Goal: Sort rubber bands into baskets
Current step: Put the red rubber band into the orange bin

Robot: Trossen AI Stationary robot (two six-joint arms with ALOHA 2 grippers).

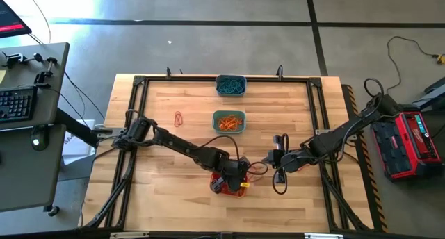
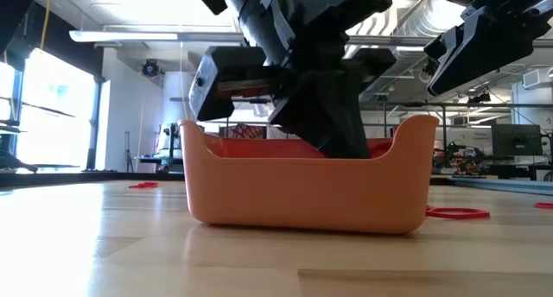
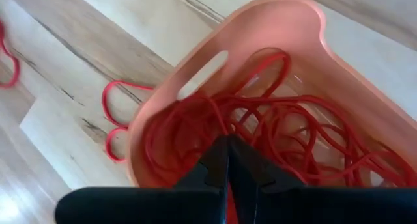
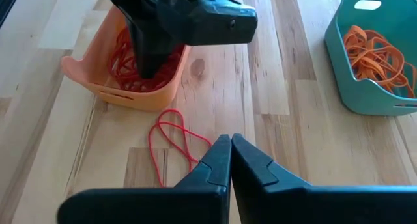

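The orange basket (image 1: 229, 185) (image 3: 287, 48) stands near the table's front edge and holds a tangle of red rubber bands (image 3: 280, 133). My left gripper (image 3: 228, 140) (image 1: 233, 178) is shut and reaches down into it from above. Inside, its tips sit among those bands. My right gripper (image 4: 230, 140) (image 1: 275, 160) hangs shut above the bare table to the basket's right, touching nothing. A loose red band (image 4: 172, 142) lies flat on the wood ahead of it. Further back are the teal-green basket (image 1: 229, 121) with orange bands (image 4: 381, 48) and the grey-blue basket (image 1: 230, 85) with teal bands. My left gripper comes slanting down from above into the orange basket, and its shut fingertips (image 3: 218, 152) are among the red bands on the basket's floor. Whether a band is pinched between them I cannot tell.
More red bands lie on the table: one beside the orange basket (image 3: 114, 116) (image 3: 6, 55) and one toward the far left (image 1: 180, 117). A black frame (image 1: 139, 83) borders the tabletop. Black cables (image 1: 279, 183) hang at the right arm.
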